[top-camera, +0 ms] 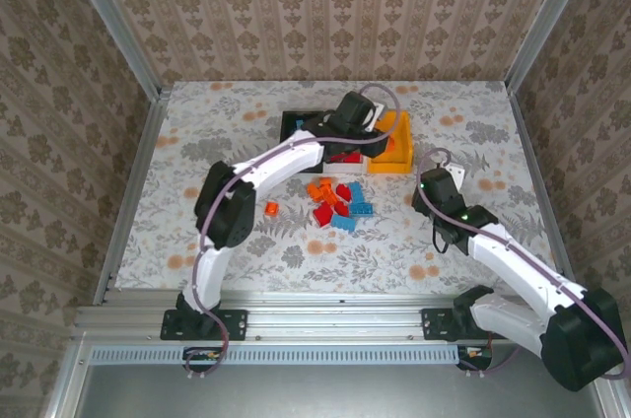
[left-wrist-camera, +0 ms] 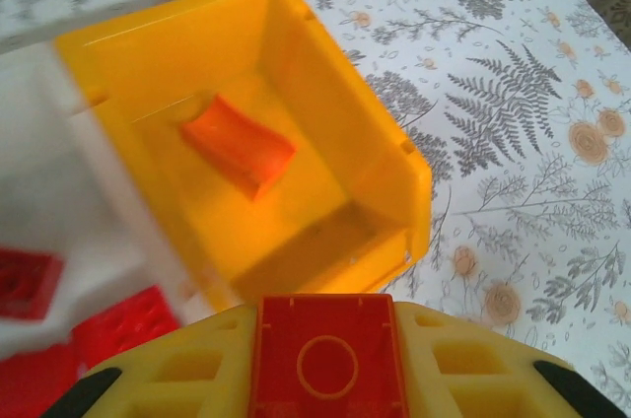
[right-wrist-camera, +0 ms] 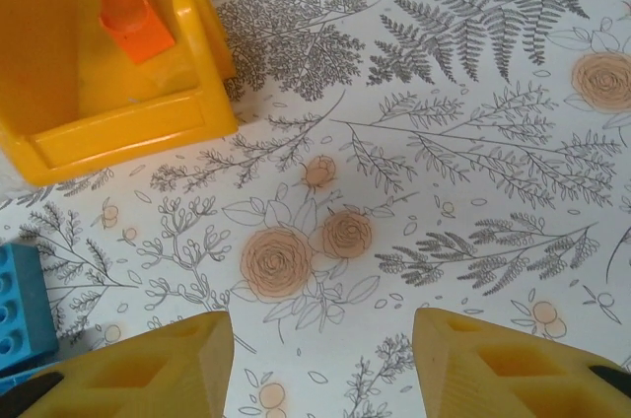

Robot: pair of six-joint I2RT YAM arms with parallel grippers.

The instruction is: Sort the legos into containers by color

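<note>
Left wrist: left hand (left-wrist-camera: 330, 379) clamps red lego (left-wrist-camera: 325, 339); right hand (right-wrist-camera: 320, 359) part open.

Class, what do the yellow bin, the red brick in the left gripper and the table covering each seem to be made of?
Yellow bin: smooth moulded plastic, slightly glossy; its thin walls glow as if translucent. Red brick: hard plastic, shown by crisp edges and a moulded ring. Table covering: matte printed sheet, paper or cloth, unclear which; the floral pattern lies flat.
</note>
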